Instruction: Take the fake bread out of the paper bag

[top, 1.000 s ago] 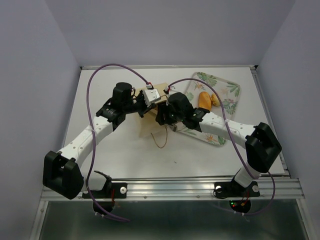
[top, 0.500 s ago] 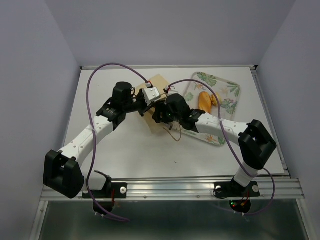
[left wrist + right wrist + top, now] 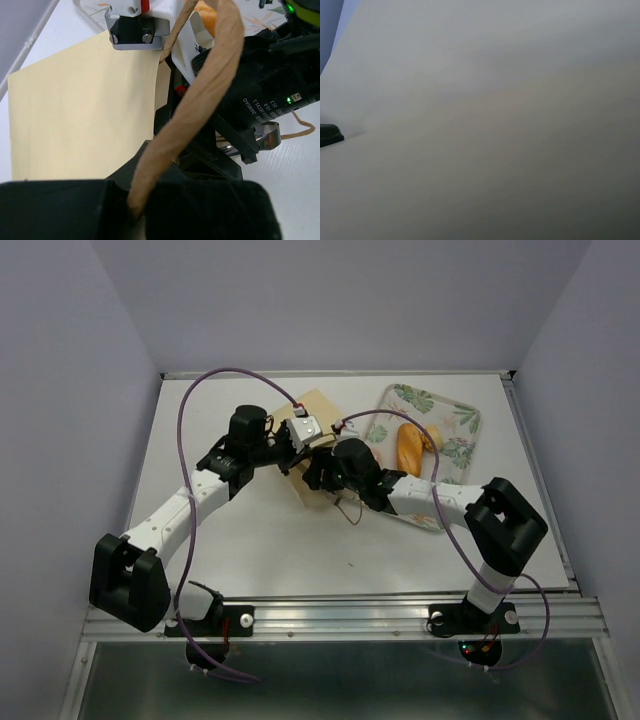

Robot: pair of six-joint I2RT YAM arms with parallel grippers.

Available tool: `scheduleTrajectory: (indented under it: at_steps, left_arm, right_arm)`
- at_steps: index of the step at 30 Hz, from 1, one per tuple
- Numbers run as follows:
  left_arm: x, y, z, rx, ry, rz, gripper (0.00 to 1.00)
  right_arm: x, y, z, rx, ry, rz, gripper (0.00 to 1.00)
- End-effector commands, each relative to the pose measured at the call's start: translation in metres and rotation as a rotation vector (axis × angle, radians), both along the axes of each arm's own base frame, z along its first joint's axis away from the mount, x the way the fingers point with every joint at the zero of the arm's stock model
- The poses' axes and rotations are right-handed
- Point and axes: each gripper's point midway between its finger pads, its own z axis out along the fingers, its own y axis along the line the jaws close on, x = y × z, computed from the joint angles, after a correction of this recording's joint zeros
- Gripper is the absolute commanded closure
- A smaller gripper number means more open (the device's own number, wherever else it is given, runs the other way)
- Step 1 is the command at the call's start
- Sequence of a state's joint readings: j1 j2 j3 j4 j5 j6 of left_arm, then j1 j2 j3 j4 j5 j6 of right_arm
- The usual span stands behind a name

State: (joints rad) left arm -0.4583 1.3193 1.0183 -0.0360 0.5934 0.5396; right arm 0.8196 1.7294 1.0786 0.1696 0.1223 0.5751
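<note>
Top external, change: bag (image 3: 316, 406) still at upper centre; right gripper (image 3: 318, 475) shifted left.
Left gripper (image 3: 133, 208): clamped on handle (image 3: 200, 100).
Right gripper: spread unclear.
Writing: print on right arm (image 3: 270, 95) illegible.

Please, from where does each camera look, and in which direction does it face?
Top external: above and behind the arm bases, looking down at the table; both arms show, meeting at the paper bag.
Left wrist: on the left arm, looking along the bag's face; the left gripper pinches the cord handle, with the right arm beyond.
Right wrist: close against pale paper, seemingly the bag; only a dark tip shows.
Shared: top and left wrist views both show the bag and the floral tray.
</note>
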Motion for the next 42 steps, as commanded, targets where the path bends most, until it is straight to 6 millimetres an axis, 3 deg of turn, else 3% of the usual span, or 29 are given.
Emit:
scheduleTrajectory:
  at_steps: [1,6,10,22,28,34,42]
  left_arm:
    - [-0.007,-0.019,0.032,-0.096,-0.083,-0.092,1.0]
    - [-0.007,-0.019,0.03,-0.103,-0.077,-0.09,1.0]
    - [0.001,-0.016,0.031,-0.115,-0.071,-0.032,1.0]
    - [0.017,-0.013,0.049,-0.179,-0.103,0.066,1.0]
    - [0.012,-0.019,0.045,-0.187,-0.081,0.031,1.0]
    - [0.003,-0.02,0.042,-0.189,-0.073,-0.007,1.0]
    - [-0.002,-0.023,0.04,-0.19,-0.068,-0.037,1.0]
  right_arm:
    - [-0.002,0.011,-0.007,0.107,0.013,-0.005,0.37]
    - [-0.004,0.012,-0.007,0.174,0.016,-0.027,0.39]
    - [-0.008,-0.001,-0.009,0.217,0.014,-0.083,0.41]
    - [-0.014,-0.018,-0.012,0.289,0.047,-0.173,0.41]
    - [-0.019,0.01,0.003,0.305,-0.009,0.005,0.42]
    - [-0.004,0.0,-0.004,0.248,-0.024,-0.088,0.42]
    - [0.007,0.016,-0.004,0.228,-0.015,-0.066,0.43]
